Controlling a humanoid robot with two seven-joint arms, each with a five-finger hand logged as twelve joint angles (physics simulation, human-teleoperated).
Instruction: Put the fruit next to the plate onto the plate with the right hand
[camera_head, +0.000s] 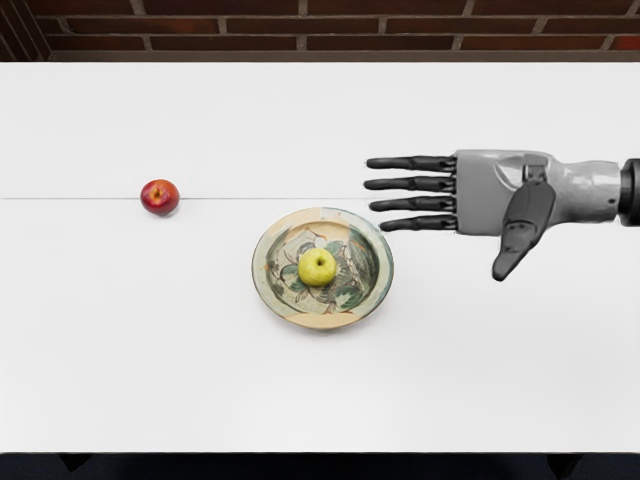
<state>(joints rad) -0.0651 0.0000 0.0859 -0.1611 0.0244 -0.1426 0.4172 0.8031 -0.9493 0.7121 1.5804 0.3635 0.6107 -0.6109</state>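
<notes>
A yellow-green apple (318, 266) lies in the middle of a round patterned plate (366, 289) near the table's centre. My right hand (430, 205) hovers to the plate's upper right, flat with fingers stretched out to the left and thumb hanging down, holding nothing. Its fingertips end just above the plate's far right rim. A red apple (159, 196) rests on the table well to the left of the plate, apart from it. The left arm does not show.
The white table (120, 350) runs to a brick wall (320, 30) at the back. A thin seam line (70, 198) crosses the tabletop behind the red apple. The front edge lies near the picture's bottom.
</notes>
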